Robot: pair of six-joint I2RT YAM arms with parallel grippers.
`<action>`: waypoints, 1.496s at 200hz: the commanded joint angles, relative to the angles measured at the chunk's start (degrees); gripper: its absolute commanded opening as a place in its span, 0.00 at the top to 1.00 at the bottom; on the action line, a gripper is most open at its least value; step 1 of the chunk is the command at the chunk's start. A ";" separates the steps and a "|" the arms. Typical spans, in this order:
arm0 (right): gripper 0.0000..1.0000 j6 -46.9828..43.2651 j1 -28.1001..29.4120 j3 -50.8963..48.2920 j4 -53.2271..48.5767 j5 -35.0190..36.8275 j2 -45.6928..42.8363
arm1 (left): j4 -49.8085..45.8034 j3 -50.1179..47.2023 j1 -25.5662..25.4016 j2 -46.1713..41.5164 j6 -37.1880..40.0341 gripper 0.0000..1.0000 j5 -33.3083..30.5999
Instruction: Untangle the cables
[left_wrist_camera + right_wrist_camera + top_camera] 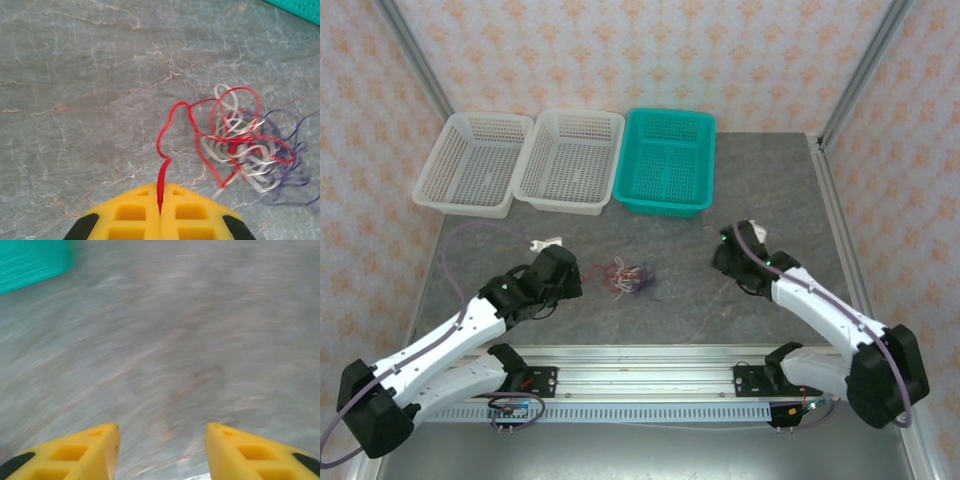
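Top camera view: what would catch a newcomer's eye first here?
The small knot of red, white and purple cables in the middle of the grey table. The left gripper is shut on one red cable leading out of it. At the far edge, a teal basket stands beside two white baskets.

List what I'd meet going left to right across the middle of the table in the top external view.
left pincer → cables → right pincer

bare table [692, 268] between cables [630, 278] and right gripper [162, 432]; baskets [570, 160] line far edge.
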 commanded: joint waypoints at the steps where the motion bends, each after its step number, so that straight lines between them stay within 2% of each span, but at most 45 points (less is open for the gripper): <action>1: 0.44 -18.22 10.42 0.84 12.45 -5.50 -2.12 | 1.91 0.12 0.22 -0.06 1.51 1.00 0.86; 25: 0.38 -30.92 20.08 -0.37 23.30 -7.74 2.56 | 2.17 0.23 0.21 -1.22 2.46 1.00 1.15; 39: 0.24 -42.63 25.07 0.78 25.14 -8.38 7.97 | 2.69 -0.03 0.24 -1.98 2.75 1.00 2.00; 53: 0.16 -51.62 28.77 4.95 23.11 -4.95 15.30 | 3.62 -0.61 0.20 -2.41 2.69 1.00 2.88; 73: 0.14 -57.62 30.77 13.18 18.22 3.58 27.07 | 4.31 -0.93 0.19 -2.48 2.45 1.00 3.65; 83: 0.16 -58.18 30.80 15.93 17.99 8.52 32.13 | 4.00 -0.87 0.23 -2.57 2.33 1.00 3.58; 92: 0.22 -59.64 30.72 17.14 19.09 12.64 35.92 | 3.65 -0.91 0.23 -2.85 2.32 1.00 3.40; 115: 0.49 -59.66 30.35 17.70 21.45 16.07 40.89 | 0.97 -0.46 0.23 -4.92 2.15 1.00 1.02; 141: 0.78 -51.58 27.55 14.91 21.28 9.73 38.48 | -4.62 1.69 0.47 -8.08 2.96 1.00 -6.01; 157: 0.93 -46.86 25.12 12.21 20.12 7.33 35.89 | -7.41 3.41 2.58 -9.31 5.03 1.00 -8.51; 165: 0.96 -44.82 24.01 10.84 19.19 7.93 34.59 | -9.56 4.40 4.23 -9.30 5.91 1.00 -9.79; 184: 0.92 -39.15 21.44 6.89 18.07 11.61 30.75 | -14.19 5.40 10.23 -8.61 8.11 1.00 -11.25; 201: 0.92 -33.32 17.69 2.44 19.44 9.35 25.09 | -14.78 3.82 16.64 -8.78 9.12 1.00 -7.98; 212: 0.94 -29.15 15.22 -0.13 20.61 8.42 21.39 | -12.71 2.16 18.02 -9.31 9.07 1.00 -5.27; 233: 1.00 -26.10 12.11 -4.93 25.89 4.10 13.95 | -4.96 -2.21 18.01 -9.35 7.66 1.00 3.23; 250: 1.00 -27.91 12.00 -6.26 28.88 -0.05 9.50 | 6.05 -6.95 17.86 -8.41 7.93 1.00 14.85; 265: 1.00 -31.74 12.00 -5.71 29.59 -6.97 7.23 | 15.74 -9.86 15.53 -7.72 9.35 0.92 23.39; 274: 1.00 -33.80 12.00 -5.26 29.60 -10.20 6.15 | 17.88 -9.50 12.12 -7.70 12.00 0.86 23.49; 299: 1.00 -39.41 12.00 -2.35 25.47 -13.70 3.33 | 16.00 -4.67 0.63 -7.26 25.50 0.67 16.81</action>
